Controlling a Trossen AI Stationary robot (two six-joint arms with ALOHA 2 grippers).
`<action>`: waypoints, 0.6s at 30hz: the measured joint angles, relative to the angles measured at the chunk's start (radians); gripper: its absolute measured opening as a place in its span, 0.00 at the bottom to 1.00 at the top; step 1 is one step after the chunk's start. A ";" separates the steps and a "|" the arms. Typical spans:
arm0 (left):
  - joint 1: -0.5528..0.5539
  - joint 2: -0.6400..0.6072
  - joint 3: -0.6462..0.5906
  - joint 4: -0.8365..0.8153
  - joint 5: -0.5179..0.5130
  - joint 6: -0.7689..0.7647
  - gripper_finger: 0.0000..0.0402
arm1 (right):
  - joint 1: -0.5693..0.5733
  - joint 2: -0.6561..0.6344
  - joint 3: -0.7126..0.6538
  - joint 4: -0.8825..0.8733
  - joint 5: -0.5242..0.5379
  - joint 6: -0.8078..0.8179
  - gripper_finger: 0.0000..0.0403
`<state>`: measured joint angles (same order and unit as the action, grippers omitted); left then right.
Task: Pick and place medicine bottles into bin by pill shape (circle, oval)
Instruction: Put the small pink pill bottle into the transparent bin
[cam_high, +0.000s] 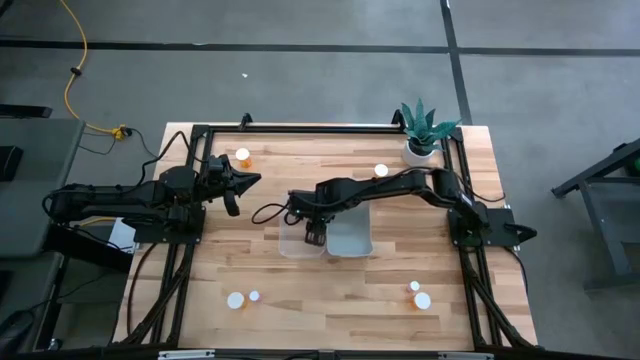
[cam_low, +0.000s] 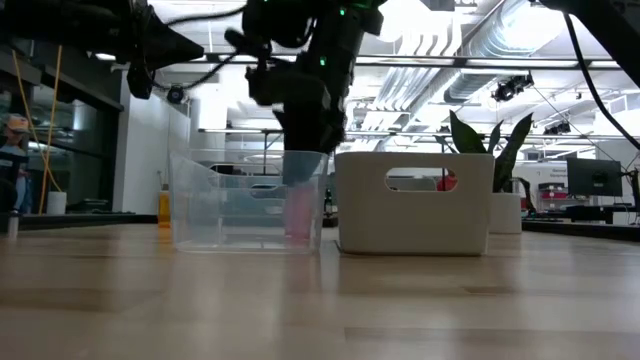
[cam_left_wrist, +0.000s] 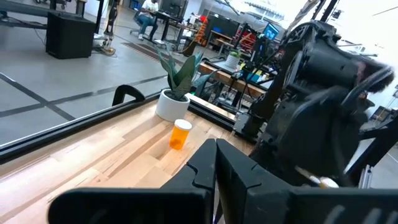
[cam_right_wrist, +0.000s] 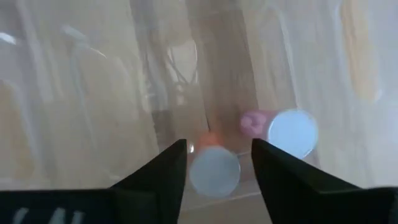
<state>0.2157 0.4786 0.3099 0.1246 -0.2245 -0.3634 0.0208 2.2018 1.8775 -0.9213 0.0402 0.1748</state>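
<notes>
Starting over at 9 o'clock on the table (cam_high: 260, 330): the left arm is just parked there, with the left gripper (cam_high: 250, 180) aimed toward the middle, up off the wood. From its wrist cam the two dark fingers look pressed together at the tips, so I'd call it closed with nothing in it. A medicine bottle (cam_high: 242, 156) with a white cap stands just beside that gripper, around 11 o'clock on the tabletop.

Down at roughly 7 o'clock there are two more, a big-cap bottle (cam_high: 235, 300) and a small-cap bottle (cam_high: 254, 296), close together.

Dead center is the clear bin (cam_high: 300, 240), with the white bin (cam_high: 350, 235) touching it on the 3 o'clock side. The right arm reaches all the way across from 3 o'clock and the right gripper (cam_high: 315, 235) is pointed down into the clear bin. On its wrist cam the jaws are spread apart, and one capped bottle (cam_right_wrist: 214, 171) sits between the fingertips (cam_right_wrist: 177, 155) on the bin floor; can't tell whether the fingers touch it. A second capped bottle (cam_right_wrist: 291, 134) lies just beside it, pinkish at one end.

Moving right: another bottle (cam_high: 381, 170) stands at about 1 o'clock, near the white plant pot (cam_high: 420, 150) with its spiky green plant in the far right corner.

Last pair is at 5 o'clock: a small one (cam_high: 414, 287) and a larger cap (cam_high: 423, 300), almost touching.
</notes>
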 joint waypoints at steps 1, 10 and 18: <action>0.000 0.000 0.000 0.000 0.000 0.000 0.00 | 0.000 -0.001 0.014 -0.014 0.000 -0.009 0.47; 0.000 0.000 0.000 0.000 0.001 0.000 0.00 | -0.006 -0.046 0.129 -0.128 -0.023 -0.154 0.57; 0.000 0.000 0.000 -0.001 0.004 0.000 0.00 | -0.042 -0.309 -0.140 -0.009 0.026 -0.163 0.58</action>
<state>0.2157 0.4786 0.3099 0.1238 -0.2207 -0.3632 -0.0208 1.8927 1.7379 -0.9299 0.0667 0.0120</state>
